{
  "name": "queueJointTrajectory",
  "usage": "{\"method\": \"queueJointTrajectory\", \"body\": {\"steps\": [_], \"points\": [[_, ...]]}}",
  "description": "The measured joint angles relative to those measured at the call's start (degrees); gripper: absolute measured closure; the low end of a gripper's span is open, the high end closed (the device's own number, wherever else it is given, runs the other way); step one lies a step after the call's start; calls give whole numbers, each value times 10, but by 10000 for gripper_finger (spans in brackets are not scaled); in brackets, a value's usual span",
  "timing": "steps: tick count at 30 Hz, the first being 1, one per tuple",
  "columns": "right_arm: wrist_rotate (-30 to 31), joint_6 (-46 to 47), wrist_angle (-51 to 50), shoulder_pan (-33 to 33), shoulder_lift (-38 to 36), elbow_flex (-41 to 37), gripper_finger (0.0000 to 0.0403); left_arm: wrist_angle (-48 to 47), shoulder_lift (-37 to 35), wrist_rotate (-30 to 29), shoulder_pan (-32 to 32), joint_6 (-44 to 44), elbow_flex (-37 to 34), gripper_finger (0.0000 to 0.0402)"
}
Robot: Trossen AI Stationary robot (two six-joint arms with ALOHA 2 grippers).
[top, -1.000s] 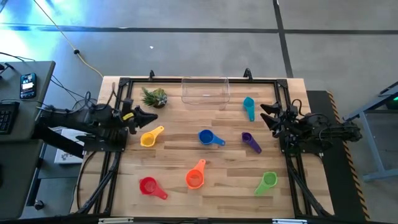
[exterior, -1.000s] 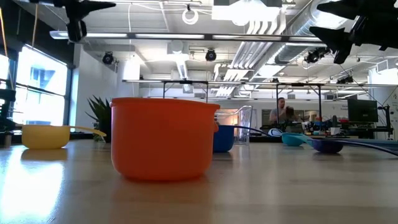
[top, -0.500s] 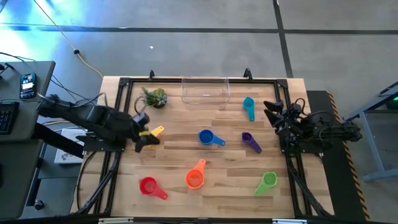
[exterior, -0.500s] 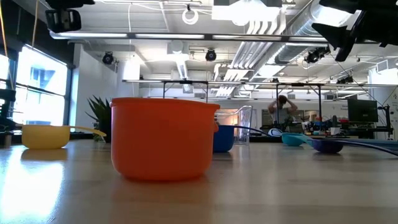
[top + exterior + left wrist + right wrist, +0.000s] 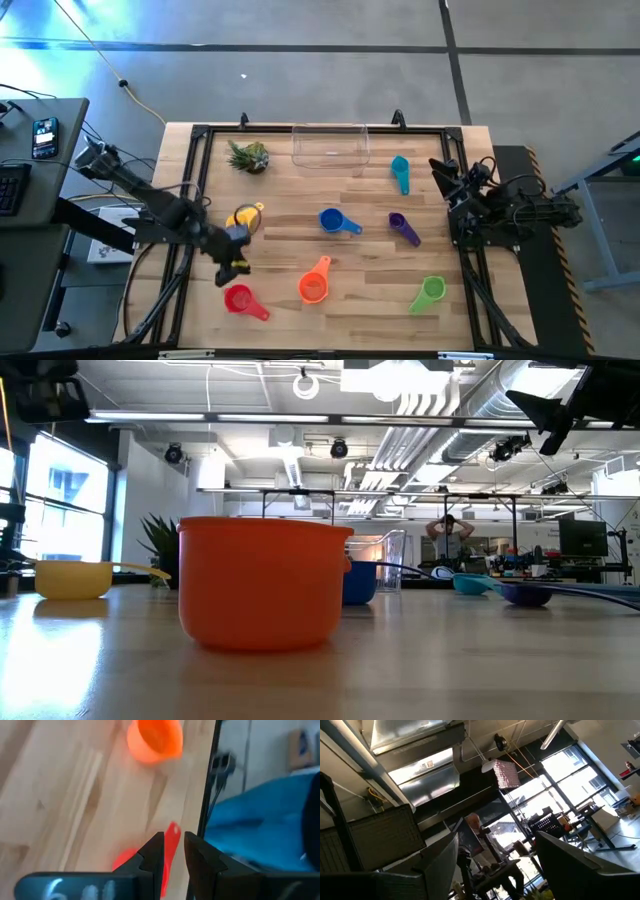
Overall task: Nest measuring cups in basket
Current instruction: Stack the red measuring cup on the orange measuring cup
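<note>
The left gripper (image 5: 234, 268) hangs over the table with its fingers (image 5: 152, 855) nearly together, only a thin gap between them, and nothing in them. Right under it lies the red cup (image 5: 238, 298), its flat handle (image 5: 170, 845) showing between the finger tips. This cup looks small, light and hard. Its round side may be slippery, so the flat handle or the rim looks like the best place to pinch. A bit further from the claw sit the orange cup (image 5: 313, 287) and the yellow cup (image 5: 241, 216). The clear basket (image 5: 329, 146) is far across the table, with no cups in it. The right gripper (image 5: 443, 176) waits up high at the other side, spread apart and empty.
</note>
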Motion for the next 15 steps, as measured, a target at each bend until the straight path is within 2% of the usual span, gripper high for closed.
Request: {"method": "queueJointTrajectory", "body": {"steps": [8,15], "points": [[0,2,-4,0,0,0,146,-38,64,-3,-66,-10,0,337],[0,4,-35,0,0,0,146,-46,114,-4,-89,-14,0,337]]}}
